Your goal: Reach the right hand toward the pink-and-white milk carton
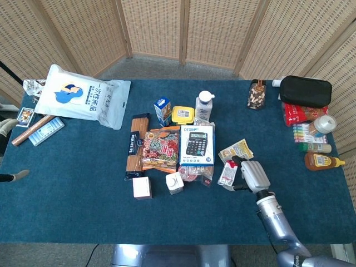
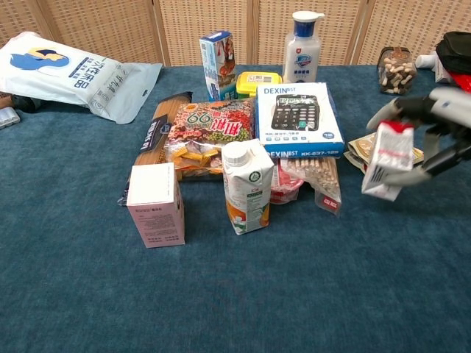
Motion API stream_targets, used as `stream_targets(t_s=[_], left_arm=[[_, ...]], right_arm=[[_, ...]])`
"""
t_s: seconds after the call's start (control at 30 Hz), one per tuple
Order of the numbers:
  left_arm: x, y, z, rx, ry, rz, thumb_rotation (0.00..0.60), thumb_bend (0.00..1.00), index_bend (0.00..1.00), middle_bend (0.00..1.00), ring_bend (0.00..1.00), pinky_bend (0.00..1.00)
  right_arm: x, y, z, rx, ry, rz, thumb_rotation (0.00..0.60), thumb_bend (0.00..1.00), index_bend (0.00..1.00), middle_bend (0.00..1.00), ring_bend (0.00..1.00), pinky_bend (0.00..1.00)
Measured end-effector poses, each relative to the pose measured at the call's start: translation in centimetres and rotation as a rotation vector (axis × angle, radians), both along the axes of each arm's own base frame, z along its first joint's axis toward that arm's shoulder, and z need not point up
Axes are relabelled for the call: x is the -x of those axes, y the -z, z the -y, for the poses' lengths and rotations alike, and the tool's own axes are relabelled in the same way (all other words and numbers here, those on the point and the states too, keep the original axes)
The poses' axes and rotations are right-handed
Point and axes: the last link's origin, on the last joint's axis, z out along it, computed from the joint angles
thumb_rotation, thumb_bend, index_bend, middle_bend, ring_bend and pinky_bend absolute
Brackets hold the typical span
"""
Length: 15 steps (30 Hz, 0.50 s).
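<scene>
Pink and white, the milk carton (image 1: 228,173) lies in your right hand (image 1: 251,177), just right of the calculator box (image 1: 196,145) when seen from the head. Its long side runs up and down the picture, leaning a little.

From the chest, the carton (image 2: 388,159) is off the blue table (image 2: 243,294), tilted, red top up, barcode showing. Your fingers (image 2: 401,107) wrap it.

Your left hand (image 1: 12,176) is wide open.

Right hand (image 1: 252,176) at arm's end, low right of head view; fingers (image 2: 401,108) curled round small carton (image 2: 387,160), carton tilted, off table in chest view. Left hand (image 1: 12,177): only fingertip showing at left frame edge, wide open.
</scene>
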Motion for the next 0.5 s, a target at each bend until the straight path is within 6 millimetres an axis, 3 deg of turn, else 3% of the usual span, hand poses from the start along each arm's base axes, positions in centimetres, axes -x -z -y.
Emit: stream_targets(t_s=[0.13, 0.37, 0.5], left_arm=[[-0.2, 0.1, 0.1, 0.01, 0.01, 0.009, 0.6, 0.01, 0.0, 0.0, 0.0, 0.0], [-0.6, 0.2, 0.3, 0.015, 0.024, 0.024, 0.6, 0.01, 0.0, 0.0, 0.0, 0.0], [-0.7, 0.4, 0.2, 0.02, 0.025, 0.029, 0.6, 0.01, 0.0, 0.0, 0.0, 0.0]], right_arm=[[-1.6, -3.5, -0.4, 0.059, -0.032, 0.027, 0.6, 0.0, 0.52, 0.85, 0.81, 0.65], [-6.4, -10.1, -0.9, 0.159, -0.116, 0.053, 0.6, 0.0, 0.51, 0.84, 0.81, 0.65], [-8.8, -12.6, -1.1, 0.194, -0.153, 0.039, 0.6, 0.0, 0.5, 0.83, 0.81, 0.65]])
